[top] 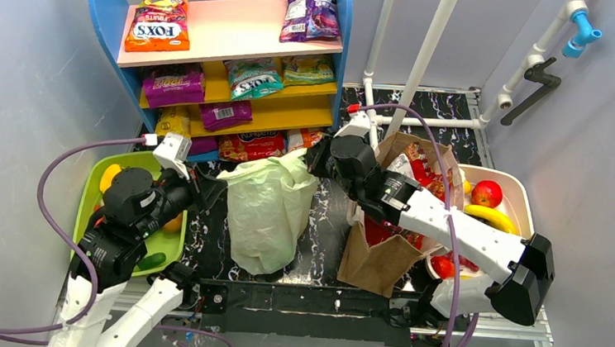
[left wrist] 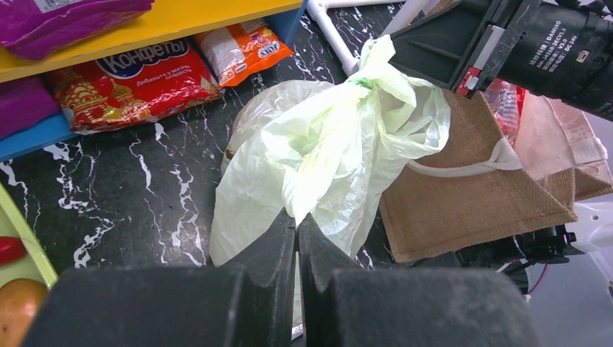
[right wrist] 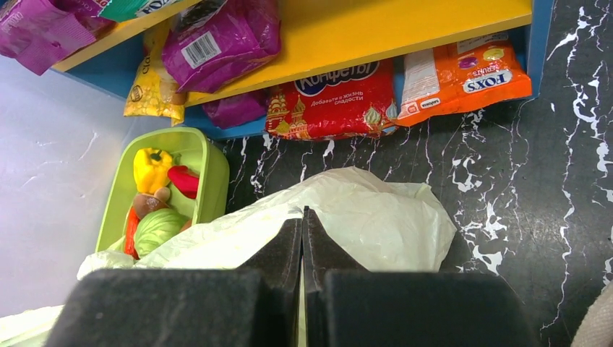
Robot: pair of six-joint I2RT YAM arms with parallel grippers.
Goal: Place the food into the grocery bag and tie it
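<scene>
centrally, grocery bag (top: 266, 212), pincers (left wrist: 297, 217) (right wrist: 302, 212) clamped on it

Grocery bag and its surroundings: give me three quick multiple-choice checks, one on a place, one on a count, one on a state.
1. The grocery bag lies:
A) between the green tray and the brown bag
B) in the white bin
C) off the table

2. Packs on the top board of the shelf:
A) none
B) two
C) five

3. The end effectors are:
A) both wide open
B) left open, right shut
C) both shut

Answers:
1 A: the top view shows it flanked by the two.
2 B: only an orange pack and a purple pack sit there.
3 C: each wrist view shows the fingers pressed together on the grocery bag's plastic, at the left end effector and the right end effector.
</scene>
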